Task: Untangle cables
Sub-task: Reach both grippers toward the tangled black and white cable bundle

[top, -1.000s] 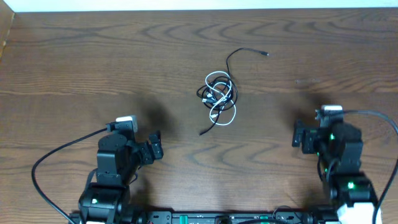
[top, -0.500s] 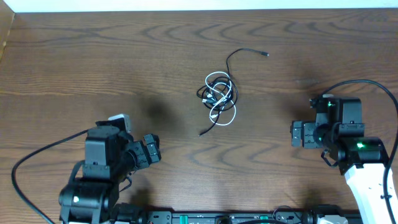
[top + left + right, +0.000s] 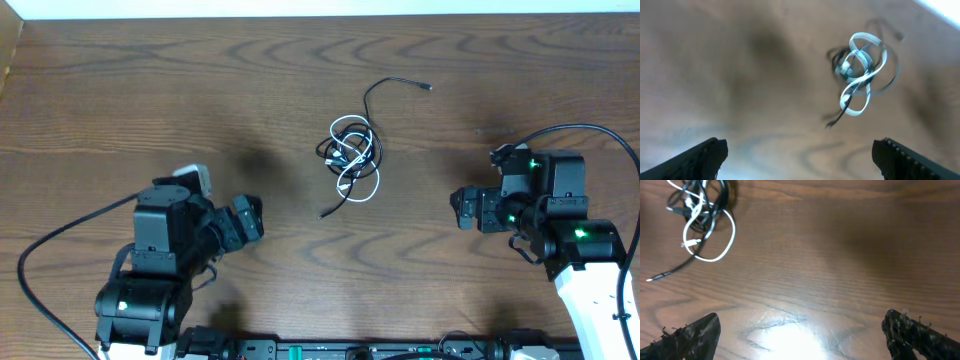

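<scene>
Near the front-left corner of the wooden table (image 3: 120,90): left gripper (image 3: 247,221), jaws wide apart, clamped on nothing, pointed toward the middle. At mid-table, slightly nearer the far edge: the cables (image 3: 350,155), black and white, knotted in a small clump. One black tail curving toward the far edge, another trailing toward the front edge. Well apart from both arms. Near the front-right corner: right gripper (image 3: 462,209), jaws equally spread, empty, facing the clump.

Robotics lab bench, wood-grain table (image 3: 150,90), left arm (image 3: 160,260), right arm (image 3: 560,220) mounted
</scene>
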Motion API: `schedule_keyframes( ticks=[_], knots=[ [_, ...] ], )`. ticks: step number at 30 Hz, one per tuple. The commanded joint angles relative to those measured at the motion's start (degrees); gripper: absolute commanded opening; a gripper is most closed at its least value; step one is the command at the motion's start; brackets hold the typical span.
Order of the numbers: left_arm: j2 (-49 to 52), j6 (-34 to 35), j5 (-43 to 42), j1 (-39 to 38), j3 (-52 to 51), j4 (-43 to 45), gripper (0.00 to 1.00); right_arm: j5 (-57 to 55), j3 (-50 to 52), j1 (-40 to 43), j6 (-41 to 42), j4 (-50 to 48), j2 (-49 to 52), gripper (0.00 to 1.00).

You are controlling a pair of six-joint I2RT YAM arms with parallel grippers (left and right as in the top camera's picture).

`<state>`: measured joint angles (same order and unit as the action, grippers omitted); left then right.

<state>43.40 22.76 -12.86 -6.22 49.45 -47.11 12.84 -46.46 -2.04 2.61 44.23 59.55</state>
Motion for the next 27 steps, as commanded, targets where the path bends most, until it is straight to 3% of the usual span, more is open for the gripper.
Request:
schedule_keyframes(
  ticks=[1,15,27],
  knots=[
    [1.3,1.4,-0.2,-0.2,1.5,3.1,0.98,2.7,-1.4,0.1,1.2,-0.1,-0.2,0.99],
    [30.4,-1.6,-1.7,-3.1,19.9,1.2,0.93,2.8,-1.4,0.1,1.2,-1.2,-0.2,0.99],
    [54.9,24.2,-5.9,-12.0,20.0,20.2,0.93,2.8,-1.4,0.1,1.2,-1.1,-0.2,0.99]
  ],
)
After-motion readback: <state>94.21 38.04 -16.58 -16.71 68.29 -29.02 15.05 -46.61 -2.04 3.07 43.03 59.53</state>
